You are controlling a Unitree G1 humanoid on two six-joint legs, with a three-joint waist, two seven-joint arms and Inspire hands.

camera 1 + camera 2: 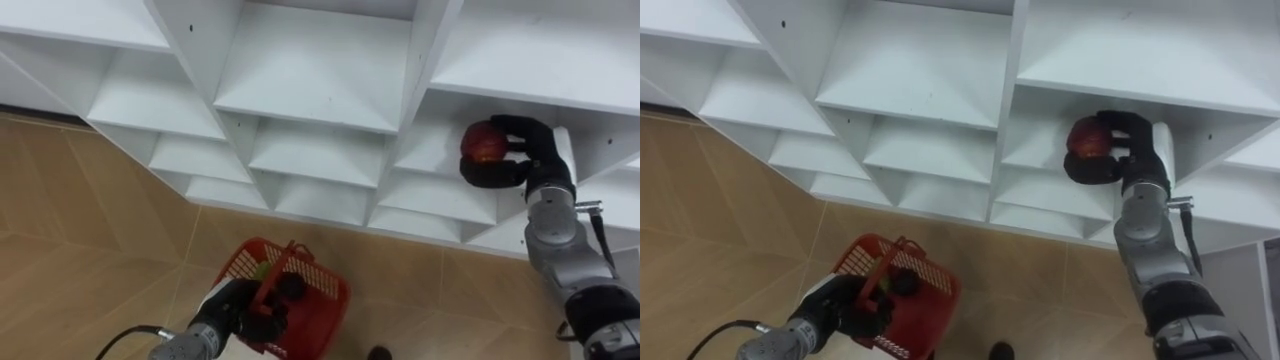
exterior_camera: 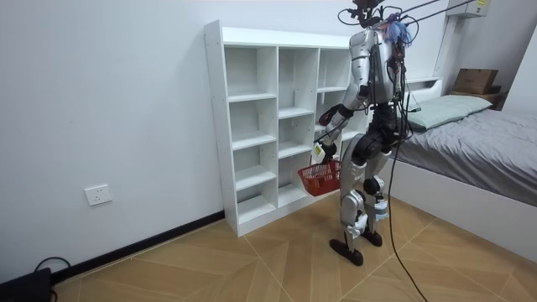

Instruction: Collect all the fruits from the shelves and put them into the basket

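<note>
Robot standing before the white closet (image 1: 318, 72), a grid of open compartments on the wooden floor (image 1: 80, 220). The right hand (image 1: 522, 150) reaches into a compartment of the right-hand column, its fingers (image 1: 492, 172) closing round a red fruit (image 1: 484, 143) still resting on the shelf board. The left hand (image 1: 238, 306), low above the floor, has its fingers curled round the handle of a red basket (image 1: 322, 292). A pale green item (image 1: 261, 268) lies inside the basket, too hidden to identify.

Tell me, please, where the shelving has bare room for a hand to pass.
The left and middle columns of the shelving stand bare between their dividers. Crowded: the right-column compartment, where the right hand is closing on a red fruit. The left hand holds the basket.
</note>
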